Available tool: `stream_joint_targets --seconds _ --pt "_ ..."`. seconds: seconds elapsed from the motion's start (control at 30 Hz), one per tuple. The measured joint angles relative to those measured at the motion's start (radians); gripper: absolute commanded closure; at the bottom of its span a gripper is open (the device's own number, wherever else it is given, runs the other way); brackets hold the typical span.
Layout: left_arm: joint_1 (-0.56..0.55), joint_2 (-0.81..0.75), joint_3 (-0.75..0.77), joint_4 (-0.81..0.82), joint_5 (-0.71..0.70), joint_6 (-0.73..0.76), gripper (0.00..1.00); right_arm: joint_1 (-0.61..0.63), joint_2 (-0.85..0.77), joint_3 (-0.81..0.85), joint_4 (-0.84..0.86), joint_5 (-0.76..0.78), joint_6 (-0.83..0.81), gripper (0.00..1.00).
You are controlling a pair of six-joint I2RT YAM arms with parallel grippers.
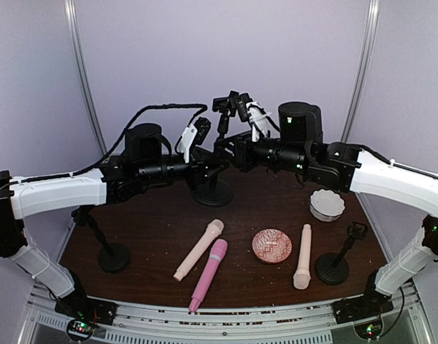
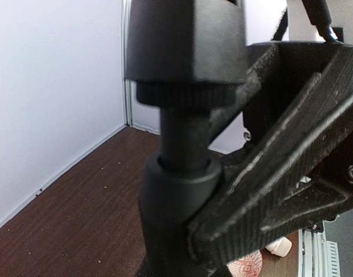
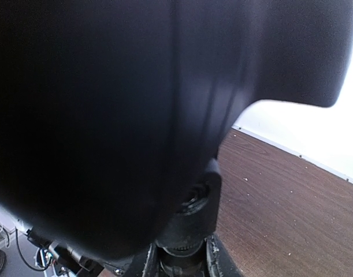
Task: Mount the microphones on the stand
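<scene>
The middle stand (image 1: 213, 188) rises from its round base at the back of the table, its clip head (image 1: 231, 104) on top. My left gripper (image 1: 217, 163) is shut on the stand's pole (image 2: 185, 138), with one finger (image 2: 268, 184) pressed against it. My right gripper (image 1: 231, 147) is shut on the stand's upper part, and the threaded joint (image 3: 185, 254) sits between its fingers. Three microphones lie loose at the front: a peach one (image 1: 198, 249), a pink one (image 1: 208, 274) beside it, and another peach one (image 1: 302, 256) to the right.
A second stand (image 1: 112, 256) is at the front left and a third (image 1: 333, 266) at the front right. A patterned pink dish (image 1: 272, 246) lies between the microphones. A white scalloped bowl (image 1: 327, 205) sits at the right. Purple walls enclose the table.
</scene>
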Motion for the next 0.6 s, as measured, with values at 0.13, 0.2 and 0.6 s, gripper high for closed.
stream_joint_targets --seconds 0.13,0.2,0.6 --pt "0.002 -0.005 -0.001 0.01 0.019 0.008 1.0 -0.037 -0.004 0.0 0.006 -0.122 -0.033 1.0" --pt "0.003 -0.008 -0.003 0.024 0.039 0.012 1.0 -0.077 -0.012 -0.003 0.013 -0.23 -0.039 0.95" --pt "0.0 -0.028 -0.054 0.095 0.137 0.012 1.0 -0.24 -0.101 -0.098 0.134 -0.586 0.04 0.43"
